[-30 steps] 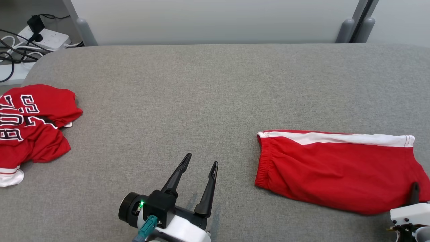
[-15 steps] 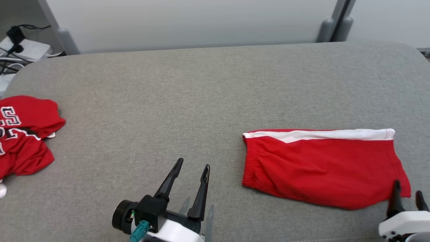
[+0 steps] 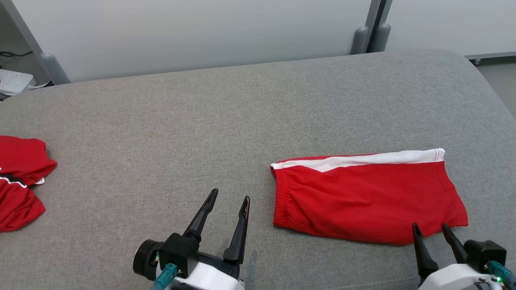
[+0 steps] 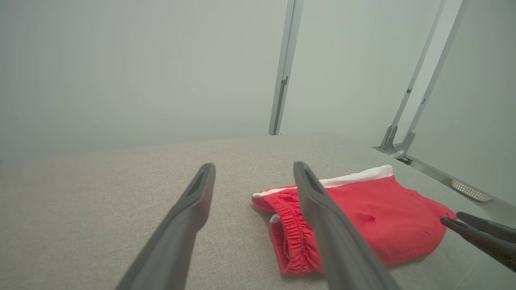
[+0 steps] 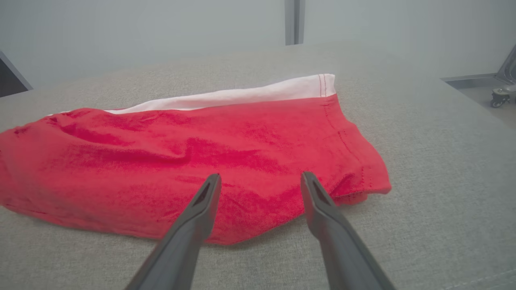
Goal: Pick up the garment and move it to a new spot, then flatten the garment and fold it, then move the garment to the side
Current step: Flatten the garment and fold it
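Head view: red shorts (image 3: 363, 197) with a white side stripe, flat on the grey table (image 3: 201, 121), right of centre, waistband toward the left. Also here: crumpled red jersey (image 3: 20, 181) at the table's left edge, well apart from the shorts, and a white power strip (image 3: 12, 80) beyond the far left corner.

Left wrist view: adds the gathered elastic of the waistband at the nearest end of the shorts. Tips of the right gripper (image 4: 449, 216) at that view's right edge, by the shorts' far corner.

Right wrist view: adds red stitching across the white hem and a caster (image 5: 498, 98) on the floor past the table's edge.

Writing: a scrap of white-edged marking on the jersey, too little in frame to read.

Jaws of the left gripper (image 3: 230, 195): spread, holding nothing, over bare table just left of the waistband, clear of the cloth.

Jaws of the right gripper: spread, holding nothing, tips at the shorts' near hem by the right corner. Contact with the cloth: cannot tell.
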You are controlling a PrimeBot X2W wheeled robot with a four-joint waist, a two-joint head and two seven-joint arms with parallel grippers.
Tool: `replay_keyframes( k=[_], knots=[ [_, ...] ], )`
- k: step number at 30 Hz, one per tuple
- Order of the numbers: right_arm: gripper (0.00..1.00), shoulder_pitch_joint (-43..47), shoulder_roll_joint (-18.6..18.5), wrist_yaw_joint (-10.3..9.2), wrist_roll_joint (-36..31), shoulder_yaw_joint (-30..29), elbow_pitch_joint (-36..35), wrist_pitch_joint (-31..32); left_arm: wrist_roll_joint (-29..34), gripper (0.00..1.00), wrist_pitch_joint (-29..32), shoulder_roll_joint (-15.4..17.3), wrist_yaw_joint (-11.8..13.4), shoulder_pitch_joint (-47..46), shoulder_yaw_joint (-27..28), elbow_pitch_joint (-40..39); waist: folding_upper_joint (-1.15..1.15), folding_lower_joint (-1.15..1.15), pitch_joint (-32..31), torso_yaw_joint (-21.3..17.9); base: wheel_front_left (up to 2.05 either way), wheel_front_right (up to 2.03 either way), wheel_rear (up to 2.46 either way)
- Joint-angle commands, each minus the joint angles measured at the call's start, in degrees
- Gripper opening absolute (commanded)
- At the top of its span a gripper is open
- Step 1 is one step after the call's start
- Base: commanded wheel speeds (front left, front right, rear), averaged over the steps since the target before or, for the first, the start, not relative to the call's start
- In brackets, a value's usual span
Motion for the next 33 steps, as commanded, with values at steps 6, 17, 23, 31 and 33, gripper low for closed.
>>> replay_keyframes(
  k=[6,17,23,31,33],
  knots=[
    [1.0,1.6,-3.0,0.08,2.0,3.9,-3.8,-0.8,-0.6,1.0,-0.6,0.0,1.6,-0.2,2.1,-0.8,0.0,0.0,-1.0,-0.2,0.0,0.0,0.0],
    [1.0,1.9,-0.7,0.08,12.1,-0.5,-2.8,-0.8,-0.1,1.0,-0.6,0.0,1.7,0.0,2.5,-0.7,0.0,0.0,-1.1,0.2,0.0,0.0,0.0],
    [1.0,-1.7,0.6,0.08,29.9,-5.1,4.5,-0.1,0.6,1.0,-0.6,0.0,1.7,0.1,2.6,-0.4,0.0,0.0,-0.8,0.9,0.0,0.0,0.0],
    [1.0,-7.5,-0.1,0.08,44.6,-6.2,10.7,3.4,1.4,1.0,-0.6,0.0,1.2,-0.6,2.3,0.0,0.0,0.0,0.1,1.8,0.0,0.0,0.0],
    [1.0,-8.8,-0.4,0.08,47.4,-6.5,12.3,4.0,1.7,1.0,-0.6,0.0,1.1,-0.9,2.1,0.2,0.0,0.0,0.4,2.1,0.0,0.0,0.0]
  ],
)
